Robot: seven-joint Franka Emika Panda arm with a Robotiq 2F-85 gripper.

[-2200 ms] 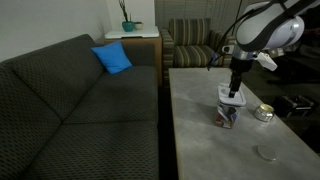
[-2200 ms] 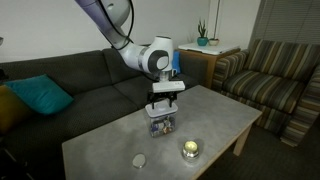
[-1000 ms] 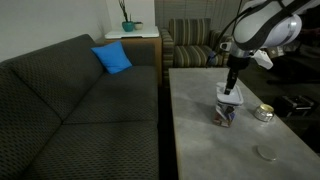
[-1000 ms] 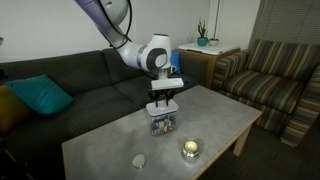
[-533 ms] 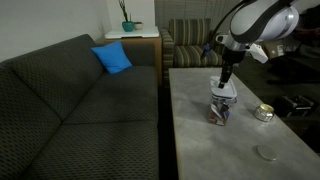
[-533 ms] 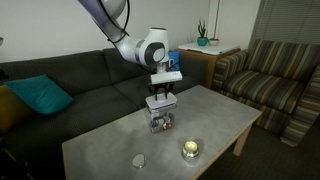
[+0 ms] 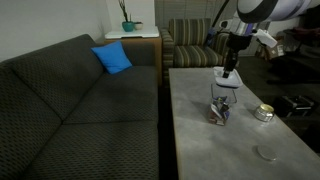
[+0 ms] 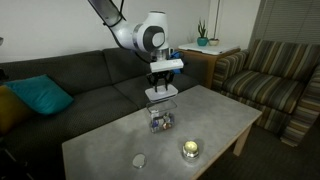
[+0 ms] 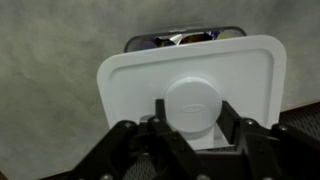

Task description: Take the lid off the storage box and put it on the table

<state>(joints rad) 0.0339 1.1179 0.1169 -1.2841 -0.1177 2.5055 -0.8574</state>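
In the wrist view the lid (image 9: 130, 85) covers nearly all of the storage box (image 9: 185, 38). Only 1 narrow strip of the box's far rim, with colourful contents, shows above it. The lid's near edge is hidden behind the gripper (image 9: 194, 113). The 2 fingers (image 9: 160, 118) are clamped on the round knob (image 9: 193, 95) at the lid's centre, 1 on each side.

In both exterior views the lid (image 8: 160, 93) is small but clear to see, and the arm is cut off at the top edge. The lid hangs level, flat face up, directly above the storage box (image 8: 160, 121) and apart from it. In the wrist view its long axis runs side to side, along the line of the fingers and in line with the box below.

The box stands upright around the middle of the table (image 8: 225, 125), nearer the long edge beside the sofa (image 8: 70, 75). A small round tin (image 8: 189, 149) sits near the opposite long edge. A silver disc (image 8: 139, 159) lies towards a corner.
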